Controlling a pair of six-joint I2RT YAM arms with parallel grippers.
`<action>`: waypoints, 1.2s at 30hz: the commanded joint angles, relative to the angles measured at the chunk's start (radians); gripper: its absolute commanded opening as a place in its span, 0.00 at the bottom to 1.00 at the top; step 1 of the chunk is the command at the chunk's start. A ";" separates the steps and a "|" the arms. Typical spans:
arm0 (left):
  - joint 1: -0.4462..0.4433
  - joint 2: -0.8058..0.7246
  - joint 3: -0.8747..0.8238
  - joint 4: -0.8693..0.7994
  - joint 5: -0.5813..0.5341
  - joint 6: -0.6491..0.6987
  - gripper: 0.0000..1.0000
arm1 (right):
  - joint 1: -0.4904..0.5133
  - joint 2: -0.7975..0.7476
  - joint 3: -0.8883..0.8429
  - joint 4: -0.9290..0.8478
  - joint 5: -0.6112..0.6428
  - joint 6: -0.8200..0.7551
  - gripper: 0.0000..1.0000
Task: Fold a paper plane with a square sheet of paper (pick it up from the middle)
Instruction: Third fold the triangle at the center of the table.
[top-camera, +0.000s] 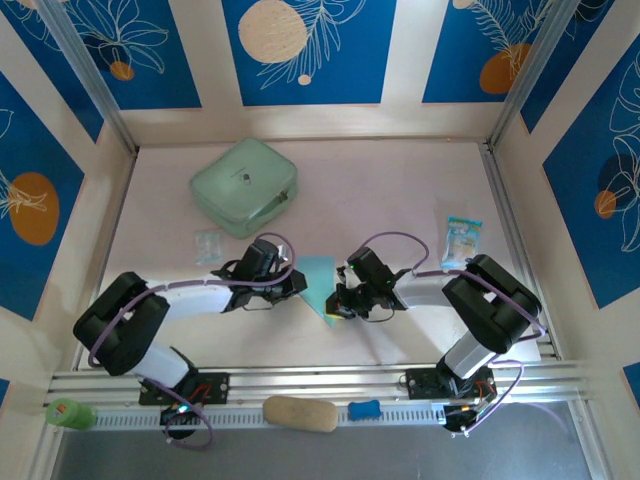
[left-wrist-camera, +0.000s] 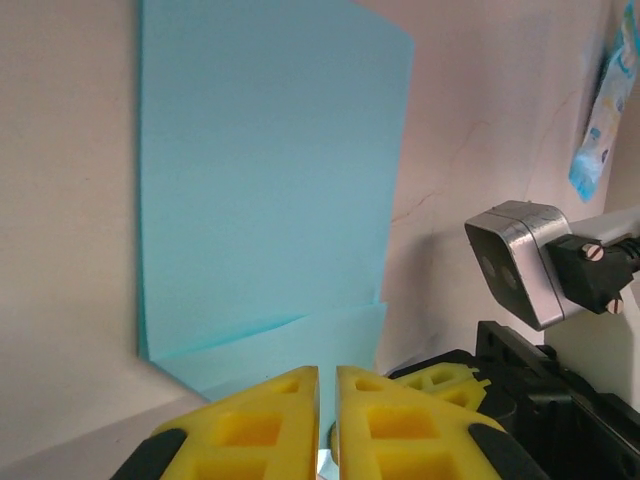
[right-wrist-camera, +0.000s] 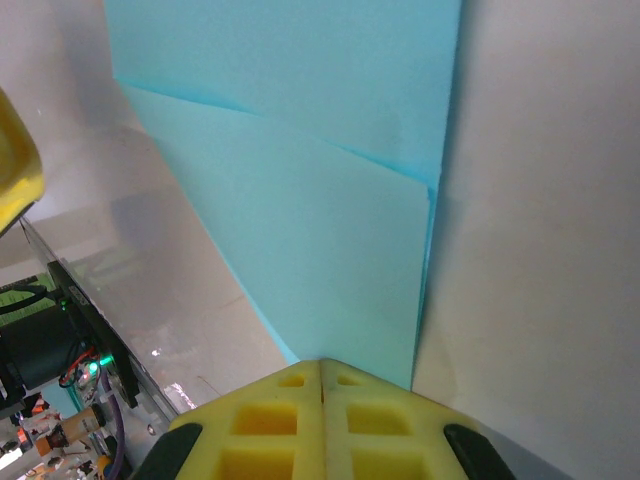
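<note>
Yellow pads (left-wrist-camera: 270, 415) of the left gripper (left-wrist-camera: 327, 385) sit nearest the lens, at the near edge of the part-folded paper plane (left-wrist-camera: 260, 180).
Left wrist: pads stand a thin slit apart, and I cannot tell if paper is pinched; the cyan paper lies flat on the table (left-wrist-camera: 60, 200), running away from them, one flap creased across its near end. Right wrist: right gripper (right-wrist-camera: 322, 372) closed, fingers pressed together at the plane's tapered end; a grip on paper is unclear. Top: plane lies between both grippers, left gripper at its left edge, right gripper by its near point; mint-green case (top-camera: 245, 187) well apart, farther back.
</note>
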 joint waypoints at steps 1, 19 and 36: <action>0.002 0.057 0.020 0.057 0.034 0.017 0.12 | -0.001 0.007 -0.020 -0.121 0.064 -0.018 0.00; 0.104 0.098 -0.018 -0.013 -0.012 0.056 0.10 | -0.017 -0.046 -0.054 -0.082 0.019 -0.091 0.00; -0.014 0.111 0.081 0.034 0.075 0.062 0.11 | -0.068 -0.081 -0.049 -0.096 -0.034 -0.165 0.02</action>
